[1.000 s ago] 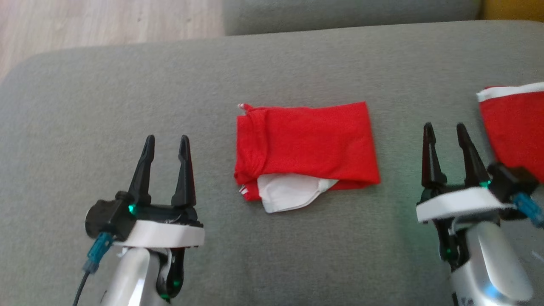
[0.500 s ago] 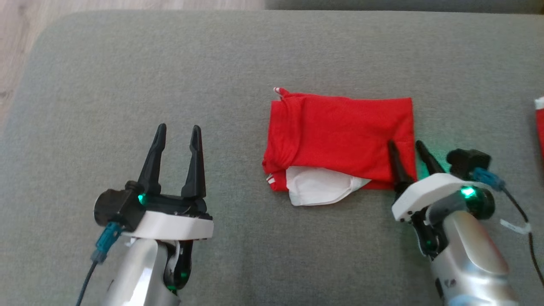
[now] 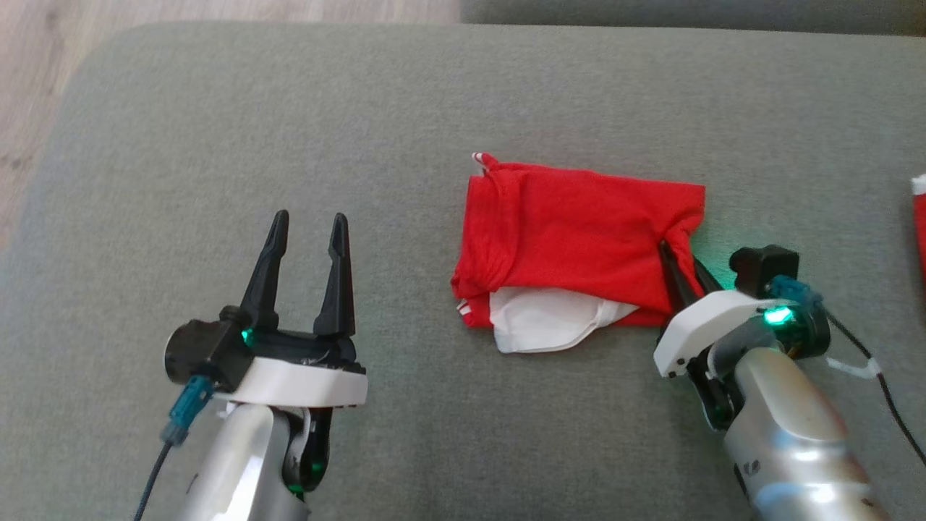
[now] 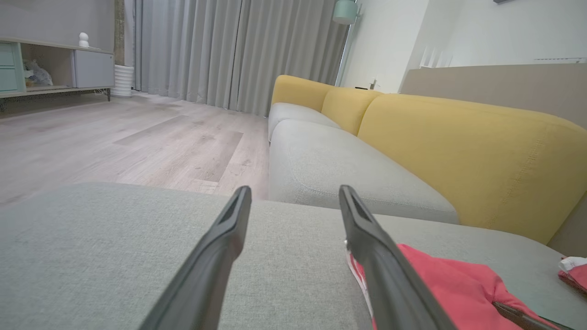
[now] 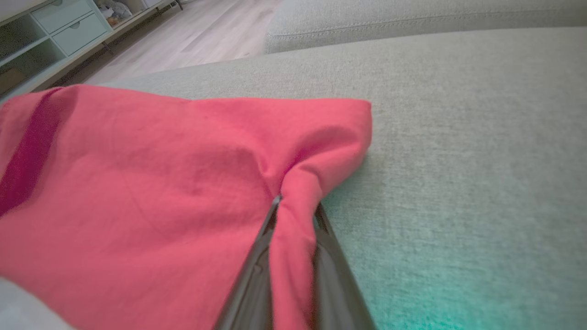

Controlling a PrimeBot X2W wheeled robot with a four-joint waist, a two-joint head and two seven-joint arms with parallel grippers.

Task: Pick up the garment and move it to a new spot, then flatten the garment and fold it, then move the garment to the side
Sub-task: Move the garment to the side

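My right gripper (image 3: 680,255) closed on garment (image 3: 579,231) right edge, near middle of cushion (image 3: 289,108). My left gripper (image 3: 309,221) wide open, empty, toward cushion left edge.

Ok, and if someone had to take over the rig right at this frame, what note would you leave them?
Left gripper: open, holding nothing, above the grey cushion, left of the shirt.
Right gripper: shut on the shirt's right edge, with cloth bunched between its fingers.
Shirt: lies folded mid-cushion, with a white sleeve showing at its near edge. Another red cloth sits at the far right.
Done: the shirt looks folded.
Left: carry it to the side. It rests on the cushion, not yet lifted.
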